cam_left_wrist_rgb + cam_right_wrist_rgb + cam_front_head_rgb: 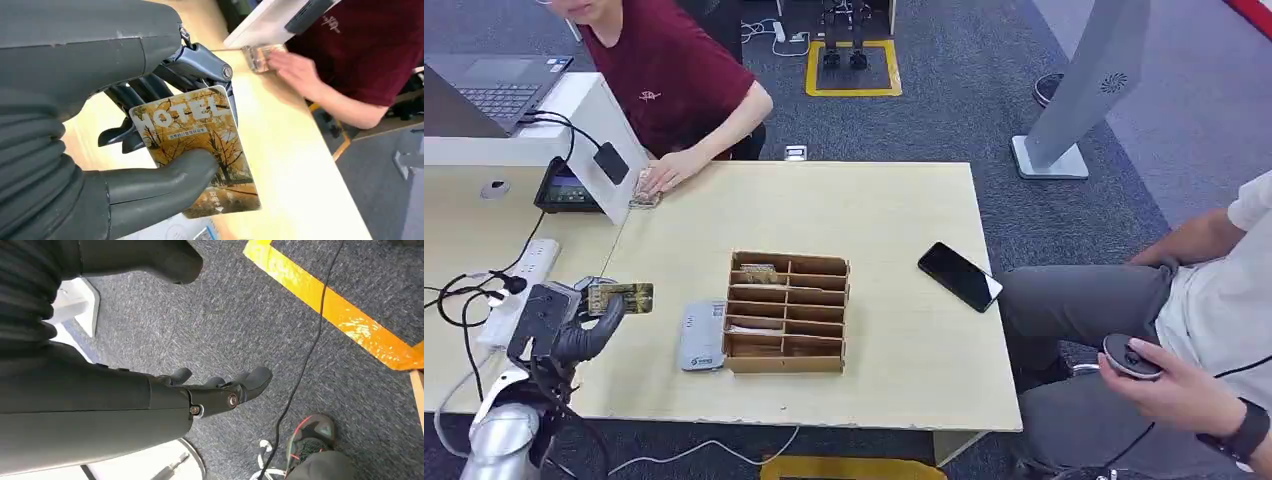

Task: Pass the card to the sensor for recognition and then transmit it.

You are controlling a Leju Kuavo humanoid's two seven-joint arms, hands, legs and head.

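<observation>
Card: you have the card (197,150) pinched in the left robot hand (564,325), thumb across its face and dark fingers (150,90) behind it. It is printed with yellow-orange autumn trees, the word HOTEL in pale capitals across one end and small lines of text below that and near the other end; its corners are rounded.
Card position: in the head view you see the card (622,297) held above the pale wooden surface (894,350), near its left part, just left of the sensor.
Sensor: a flat grey-white box (702,335) lies on the surface, touching or just beside the left wall of the wooden organiser (788,312).
Organiser: an open box of small compartments; something lies in the upper left one, too small for you to tell what.
Right robot hand: the right robot hand (220,390) hangs over grey carpet, holding nothing; its fingers look loosely apart, though the angle is poor.
People: one person's hand (669,172) rests on a small stack at the far left of the surface; another person at the right holds a round controller (1131,357).
Phone: a black phone (959,276) lies right of the organiser.
</observation>
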